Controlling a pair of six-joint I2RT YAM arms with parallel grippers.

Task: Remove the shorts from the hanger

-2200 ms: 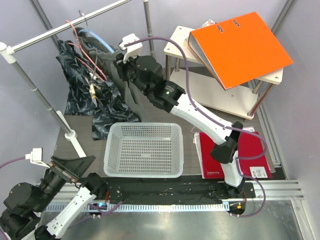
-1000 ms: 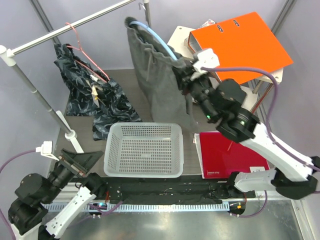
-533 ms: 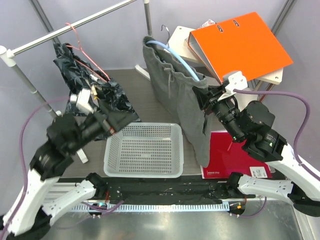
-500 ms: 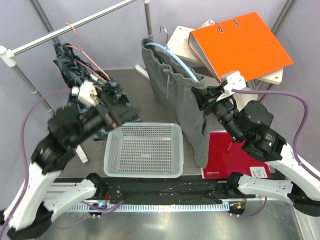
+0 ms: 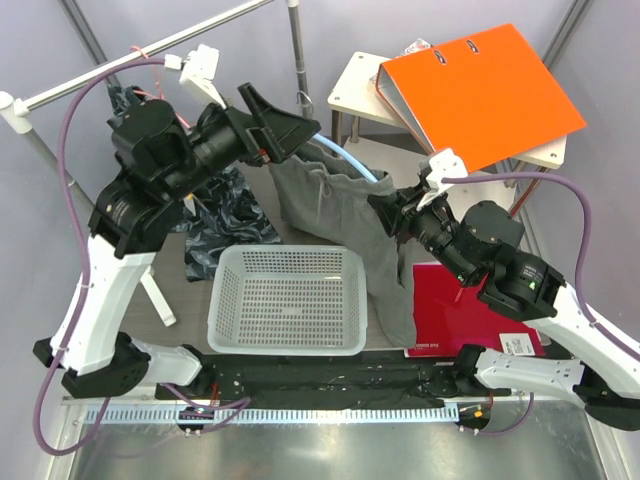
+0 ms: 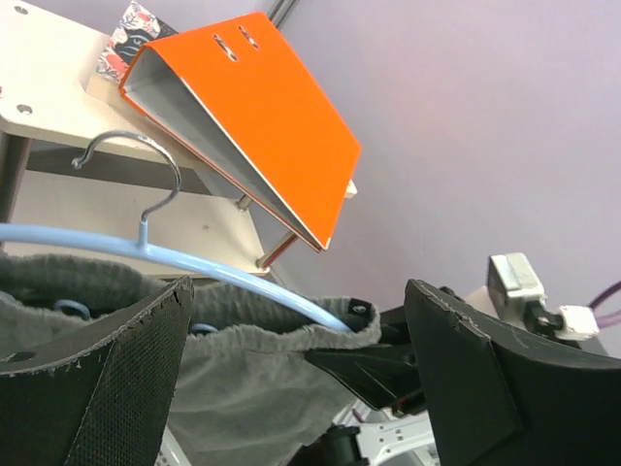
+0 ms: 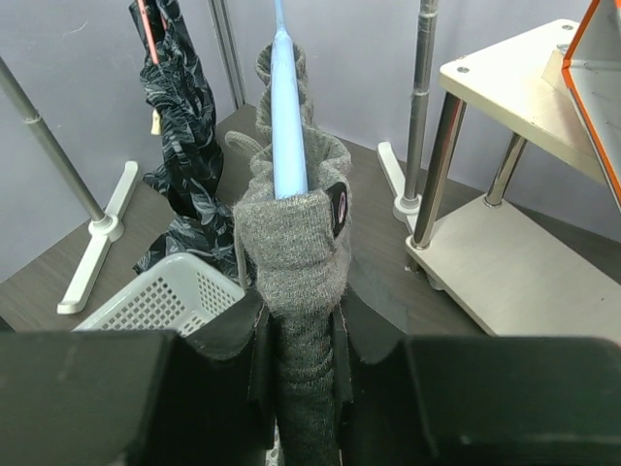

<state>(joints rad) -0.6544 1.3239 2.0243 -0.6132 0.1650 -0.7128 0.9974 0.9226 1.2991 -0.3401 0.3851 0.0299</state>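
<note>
Left gripper (image 6: pixel 299 291) has swung up over the blue hanger (image 7: pixel 288 126), jaws spread; right gripper (image 7: pixel 296 359) clenches the shorts (image 5: pixel 340 200) at the waistband. I'd pinch the hanger firmly, then pull apart.

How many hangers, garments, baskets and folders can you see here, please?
Hangers: 2 (blue hanger, red hanger)
Garments: 2 (grey shorts, dark patterned garment)
Baskets: 1 (white basket)
Folders: 2 (orange folder, red folder)
Total: 7

Likely robot lab, panelled booth (image 5: pixel 602 190), mounting rail (image 5: pixel 330 412)
</note>
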